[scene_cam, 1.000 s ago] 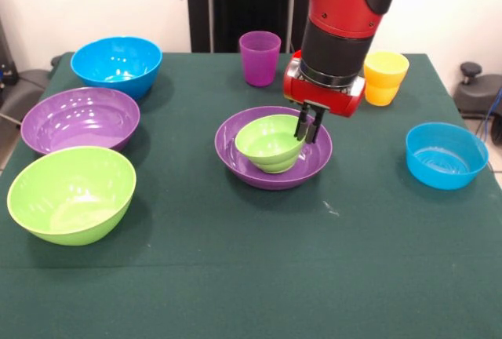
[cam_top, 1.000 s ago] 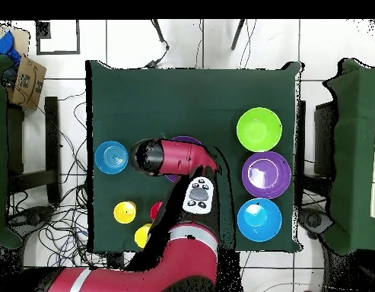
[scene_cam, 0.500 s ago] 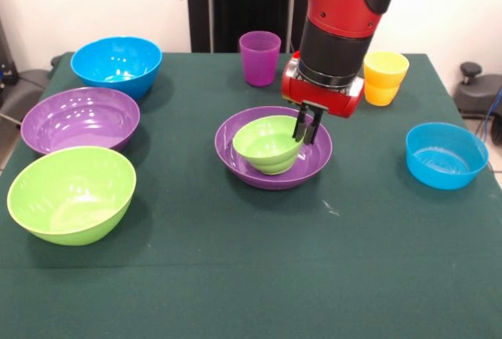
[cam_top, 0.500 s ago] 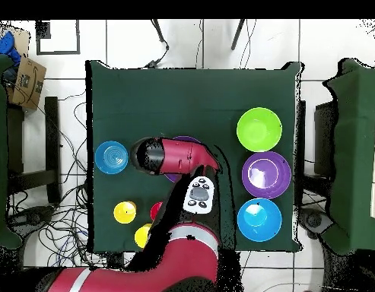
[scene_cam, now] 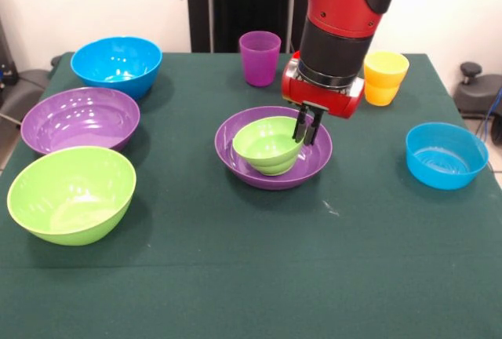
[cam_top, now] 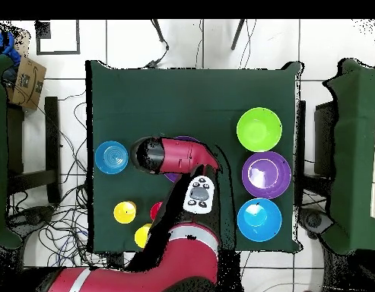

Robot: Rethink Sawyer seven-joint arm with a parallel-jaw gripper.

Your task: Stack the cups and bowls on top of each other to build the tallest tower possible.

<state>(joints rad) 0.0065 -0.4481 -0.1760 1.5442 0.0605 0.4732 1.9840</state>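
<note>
Dark green table, purple cup, lime green bowl, red arm

Small green bowl sits tilted inside the central purple bowl.

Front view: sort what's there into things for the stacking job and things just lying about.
For the job:
- small green bowl, hand shut on its rim
- purple bowl under it
- purple cup
- yellow cup
- small blue bowl
- large blue bowl
- large purple bowl
- lime bowl

Lying about:
- cables
</note>
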